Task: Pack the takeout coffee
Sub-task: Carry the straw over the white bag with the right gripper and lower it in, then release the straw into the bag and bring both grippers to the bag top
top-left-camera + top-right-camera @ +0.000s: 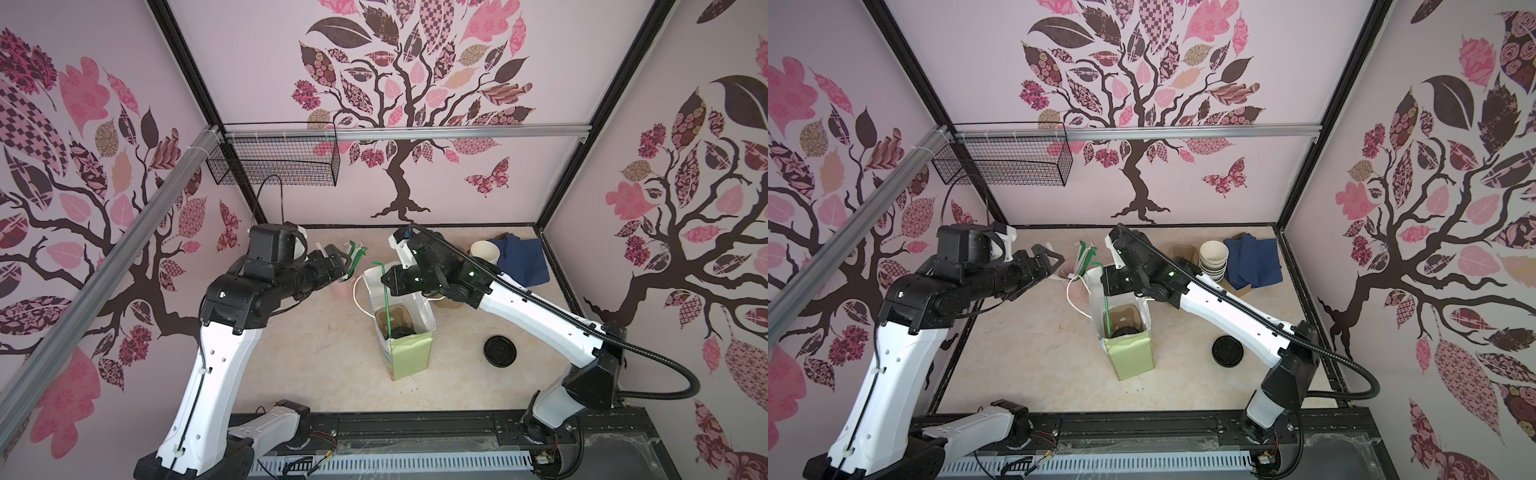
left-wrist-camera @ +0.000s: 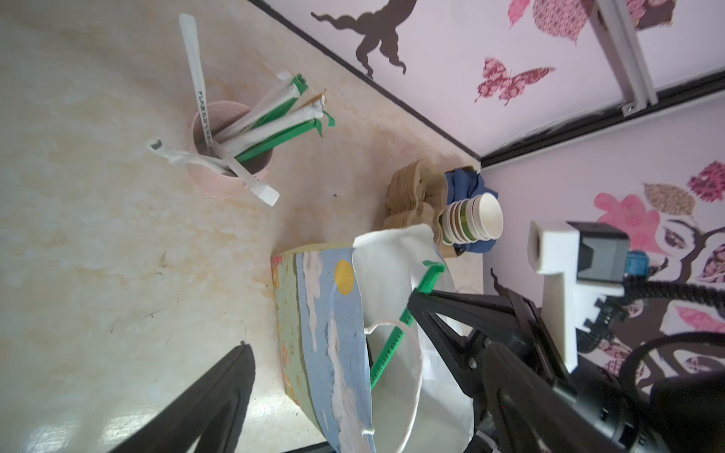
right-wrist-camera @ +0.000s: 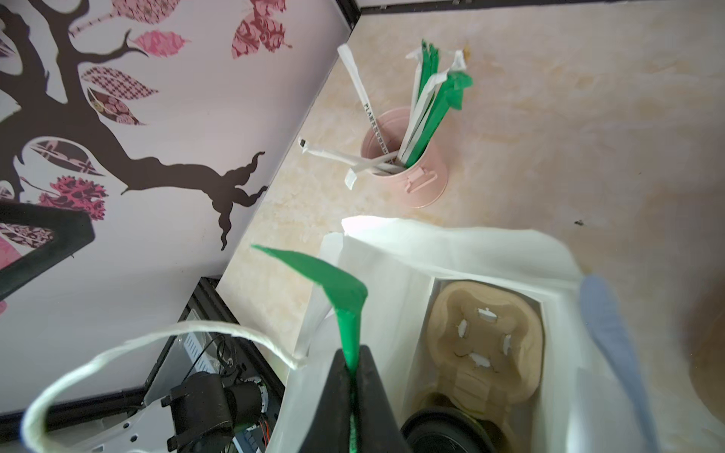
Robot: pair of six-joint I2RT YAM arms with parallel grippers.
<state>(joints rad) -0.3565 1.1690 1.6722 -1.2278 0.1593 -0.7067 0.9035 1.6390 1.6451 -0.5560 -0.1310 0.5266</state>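
One step seems left, releasing the green straw [image 3: 349,325] pinched in the right gripper [image 3: 353,364], since just below that gripper the takeout coffee [image 3: 443,431], only its round black lid showing, sits deep inside the paper bag [image 3: 392,251], while the left gripper [image 1: 1054,261] stands spread nearby.

Takeout coffee [image 1: 401,332] — upright at the bottom of the open paper bag [image 1: 409,357], against its near wall. Only the round black lid shows, facing up — green body hidden. Sits at the near end of the brown cardboard carrier [image 3: 486,337].
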